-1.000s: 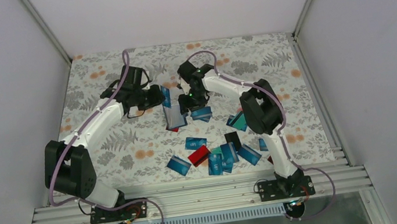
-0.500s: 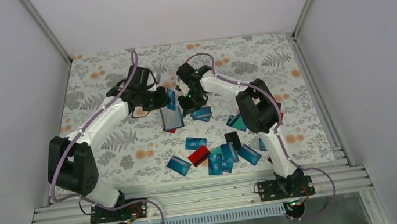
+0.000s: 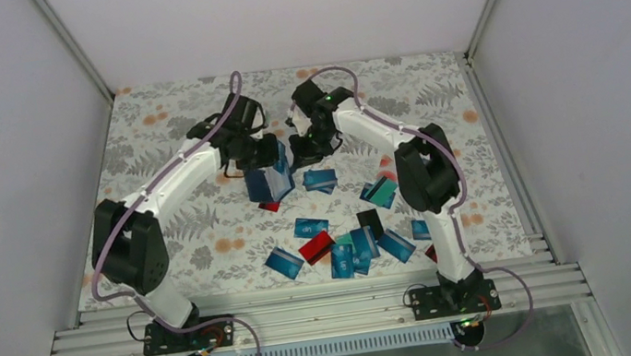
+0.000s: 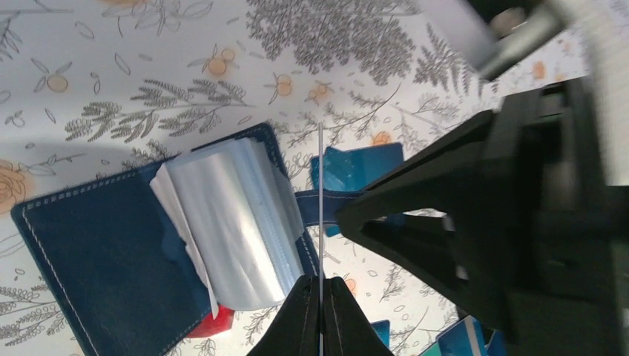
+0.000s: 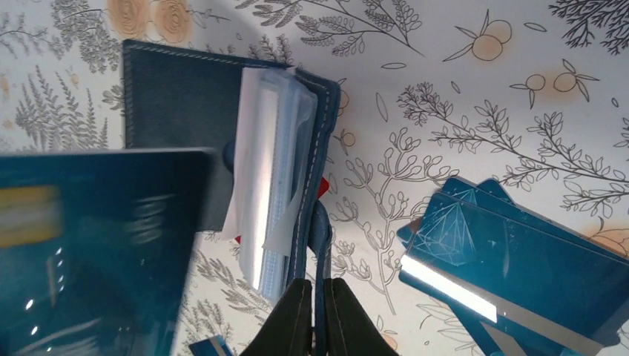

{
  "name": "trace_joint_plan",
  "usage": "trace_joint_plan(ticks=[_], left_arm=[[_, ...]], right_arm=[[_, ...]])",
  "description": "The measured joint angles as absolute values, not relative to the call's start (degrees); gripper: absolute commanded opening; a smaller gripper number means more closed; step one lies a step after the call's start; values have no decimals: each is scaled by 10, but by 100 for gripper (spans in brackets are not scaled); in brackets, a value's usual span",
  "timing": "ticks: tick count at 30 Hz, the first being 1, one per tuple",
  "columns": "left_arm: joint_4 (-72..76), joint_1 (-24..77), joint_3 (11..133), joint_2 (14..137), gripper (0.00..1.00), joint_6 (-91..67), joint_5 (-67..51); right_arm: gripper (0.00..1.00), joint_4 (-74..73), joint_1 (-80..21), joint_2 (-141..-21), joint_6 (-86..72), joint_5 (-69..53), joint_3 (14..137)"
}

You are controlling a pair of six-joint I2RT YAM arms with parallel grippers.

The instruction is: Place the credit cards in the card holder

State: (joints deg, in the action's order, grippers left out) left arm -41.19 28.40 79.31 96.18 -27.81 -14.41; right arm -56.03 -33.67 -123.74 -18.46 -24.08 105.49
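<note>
The navy card holder (image 4: 96, 252) lies open on the floral table, its clear sleeves (image 4: 237, 215) fanned up. My left gripper (image 4: 320, 280) is shut on a blue credit card, seen edge-on as a thin pale line (image 4: 320, 185) just right of the sleeves. The same card (image 5: 96, 222) fills the left of the right wrist view, blurred. My right gripper (image 5: 315, 282) is shut on the card holder's (image 5: 178, 96) navy strap (image 5: 319, 230). In the top view both grippers, left (image 3: 276, 157) and right (image 3: 303, 147), meet over the holder (image 3: 264, 185).
Two blue cards (image 5: 512, 252) lie just right of the holder. A red card (image 3: 271, 206) pokes out from under it. Several blue, teal, red and black cards (image 3: 354, 247) are scattered nearer the arm bases, with teal ones (image 3: 379, 192) to the right.
The right gripper has closed on the holder's strap. The left gripper shifted slightly right, and the holder stayed about where it was. The left gripper kept its card.
</note>
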Motion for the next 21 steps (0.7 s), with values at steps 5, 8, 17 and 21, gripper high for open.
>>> trace_joint_plan(ticks=[5,8,17,21], left_arm=[[-434,291,796,991,2,-291,-122],[-448,291,800,1015,2,-300,-109],[-462,291,812,1042,2,-322,-99],[-460,291,817,1053,2,-333,-112]], right_arm=[[4,-570,-336,-1233,-184,-245,1060],[4,-575,-336,-1233,-183,-247,1060],[4,-580,-336,-1233,-179,-255,1060],[4,-581,-336,-1233,-178,-256,1060]])
